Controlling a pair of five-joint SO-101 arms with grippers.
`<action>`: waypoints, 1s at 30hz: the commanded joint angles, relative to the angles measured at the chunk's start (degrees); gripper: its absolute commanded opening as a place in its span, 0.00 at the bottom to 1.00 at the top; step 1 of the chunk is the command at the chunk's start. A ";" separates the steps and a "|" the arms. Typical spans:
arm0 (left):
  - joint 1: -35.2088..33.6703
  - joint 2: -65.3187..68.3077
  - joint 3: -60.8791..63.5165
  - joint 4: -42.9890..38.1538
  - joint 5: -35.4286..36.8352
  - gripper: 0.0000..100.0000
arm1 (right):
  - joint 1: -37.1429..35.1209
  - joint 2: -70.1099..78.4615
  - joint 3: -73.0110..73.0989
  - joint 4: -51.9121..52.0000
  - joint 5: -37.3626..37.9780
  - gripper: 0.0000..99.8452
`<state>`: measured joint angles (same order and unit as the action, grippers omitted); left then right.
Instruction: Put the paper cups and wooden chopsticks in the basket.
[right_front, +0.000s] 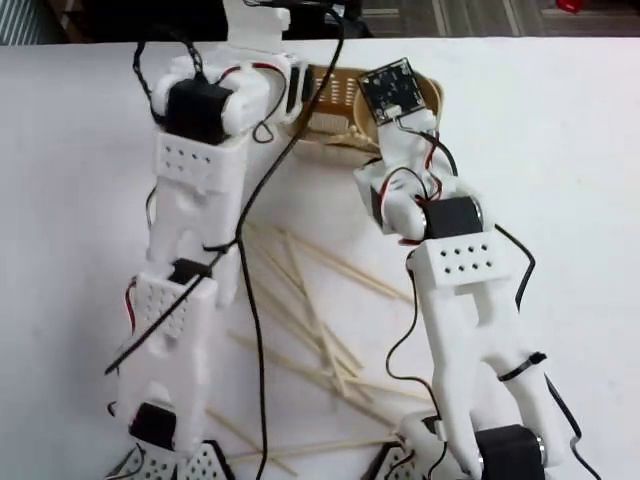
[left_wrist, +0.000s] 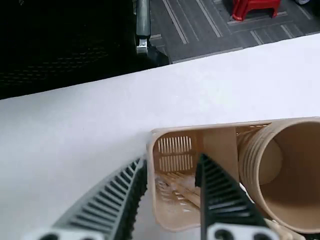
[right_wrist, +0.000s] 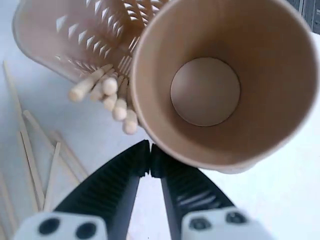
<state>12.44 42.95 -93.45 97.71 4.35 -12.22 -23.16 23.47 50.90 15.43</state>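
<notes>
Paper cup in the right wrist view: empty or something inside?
Empty. The paper cup shows its bare round bottom with nothing inside. The chopsticks have their ends beside it, outside its rim.

White table, red stool on grey ribbed floor beyond it.

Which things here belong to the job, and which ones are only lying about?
Belong to the job:
- paper cup, upright in the basket
- loose chopsticks on the table
- chopstick ends sticking out of the basket

Just lying about:
- black cables
- red stool on the floor behind
</notes>
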 joint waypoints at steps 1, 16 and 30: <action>1.71 -6.73 -2.20 -0.35 -0.26 0.17 | 0.13 -0.31 -0.26 -0.75 -0.44 0.02; -3.65 -18.33 -2.11 3.96 -0.35 0.17 | 1.98 -0.22 -0.35 -5.14 -0.53 0.02; -6.99 -21.49 -1.76 4.84 -0.35 0.17 | 1.80 -0.13 -0.44 -12.26 -0.09 0.02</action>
<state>6.11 24.48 -93.45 102.29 4.35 -10.64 -23.16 23.47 41.67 15.43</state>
